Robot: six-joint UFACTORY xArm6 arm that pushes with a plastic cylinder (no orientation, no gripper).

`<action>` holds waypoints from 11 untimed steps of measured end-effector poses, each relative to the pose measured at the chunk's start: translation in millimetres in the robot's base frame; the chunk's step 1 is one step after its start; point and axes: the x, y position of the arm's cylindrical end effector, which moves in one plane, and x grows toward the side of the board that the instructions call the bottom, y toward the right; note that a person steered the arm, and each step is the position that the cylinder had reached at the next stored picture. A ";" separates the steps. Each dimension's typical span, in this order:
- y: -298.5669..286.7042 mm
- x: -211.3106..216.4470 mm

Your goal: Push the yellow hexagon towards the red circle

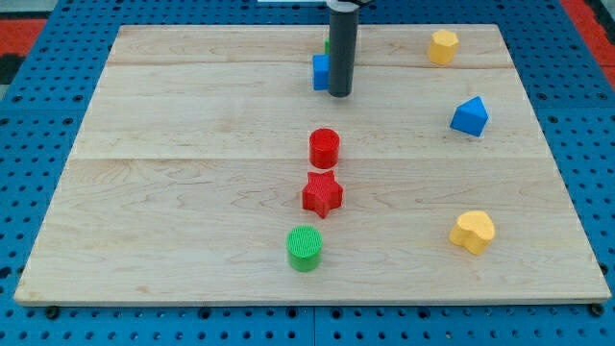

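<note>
The yellow hexagon [443, 46] sits near the view's top right of the wooden board [192, 192]. The red circle [325, 147] stands near the board's middle. My tip [339, 93] is at the view's top centre, right beside a blue block [320, 72] that it partly hides. The tip is well to the left of the yellow hexagon and above the red circle, touching neither.
A red star [323, 194] lies just below the red circle, and a green circle [305, 248] below that. A blue block with a pointed top [470, 116] is at the right. A yellow heart [473, 232] is at the lower right. A sliver of green [327, 44] shows behind the rod.
</note>
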 end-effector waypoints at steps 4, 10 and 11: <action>158.8 -105.5; 52.9 -49.3; 53.4 -29.4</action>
